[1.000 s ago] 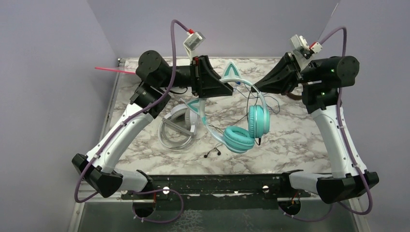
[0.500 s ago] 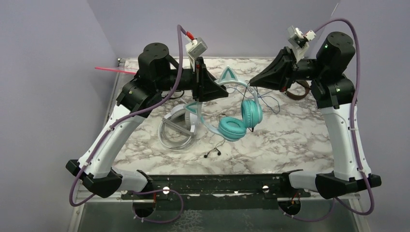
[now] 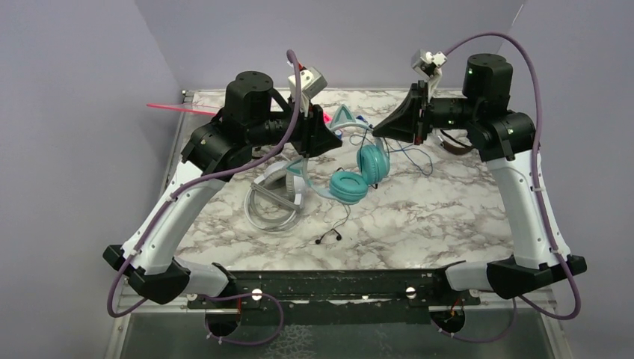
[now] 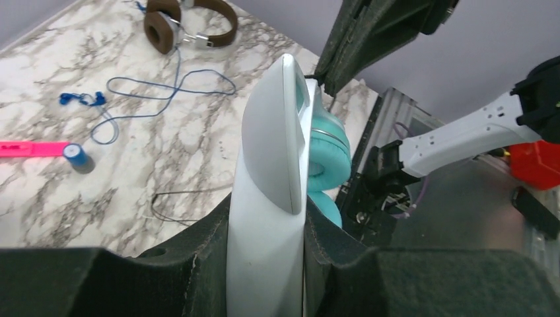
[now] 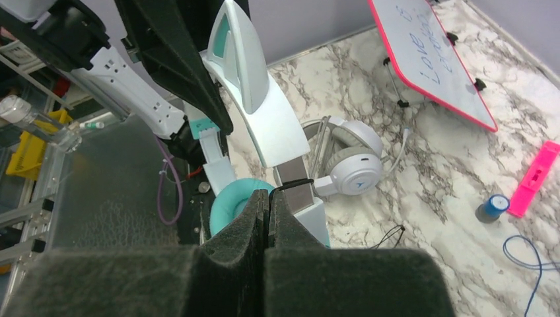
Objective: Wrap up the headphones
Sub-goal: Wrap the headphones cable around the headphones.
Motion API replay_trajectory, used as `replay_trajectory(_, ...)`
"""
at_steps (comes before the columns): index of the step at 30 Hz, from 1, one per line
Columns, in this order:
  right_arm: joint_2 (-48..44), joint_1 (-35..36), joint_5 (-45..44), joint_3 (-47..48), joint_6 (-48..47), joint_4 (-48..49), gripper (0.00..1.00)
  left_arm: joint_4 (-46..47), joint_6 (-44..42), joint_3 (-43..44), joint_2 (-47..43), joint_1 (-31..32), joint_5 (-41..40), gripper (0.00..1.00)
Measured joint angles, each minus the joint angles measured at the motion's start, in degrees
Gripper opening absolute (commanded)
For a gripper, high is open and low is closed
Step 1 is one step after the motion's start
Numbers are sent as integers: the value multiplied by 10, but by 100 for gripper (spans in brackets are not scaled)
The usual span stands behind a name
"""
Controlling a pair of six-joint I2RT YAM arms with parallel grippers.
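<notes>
The teal cat-ear headphones (image 3: 371,161) hang in the air over the back middle of the table. My left gripper (image 4: 267,218) is shut on their pale headband (image 4: 274,165), the ear cups (image 3: 345,187) dangling below. My right gripper (image 5: 269,201) is shut on their thin black cord (image 5: 290,185), close beside the headband (image 5: 264,125); the cord's loose end (image 3: 329,235) dangles by the ear cups. The white-grey headphones (image 3: 280,191) lie on the table under the left arm, the blue logo on one cup (image 5: 356,175). The brown headphones (image 4: 191,26) lie at the back right.
A blue earphone cord (image 4: 165,92) lies looped near the brown set. A pink marker (image 5: 535,178) and a small blue cap (image 5: 492,206) sit at the back. A pink-edged whiteboard (image 5: 429,53) rests at the back left. Purple walls stand on three sides.
Both arms have sunk and drawn together toward the back middle. The teal headphones went down and back-left with them; both grips held.
</notes>
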State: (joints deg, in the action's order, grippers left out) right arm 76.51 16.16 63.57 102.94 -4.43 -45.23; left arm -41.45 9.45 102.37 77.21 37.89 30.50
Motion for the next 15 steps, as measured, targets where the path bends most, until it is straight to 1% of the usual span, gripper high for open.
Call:
replay_trajectory(4, 4, 23, -52, 9, -5, -36, 0, -7, -21, 0, -4, 13, -64, 0)
replay_trajectory(9, 15, 32, -93, 29, 11, -76, 1, -8, -51, -9, -17, 36, -150, 0)
replay_trajectory(15, 25, 33, -107, 31, 100, -75, 1, 56, -100, -94, -70, 53, -231, 0)
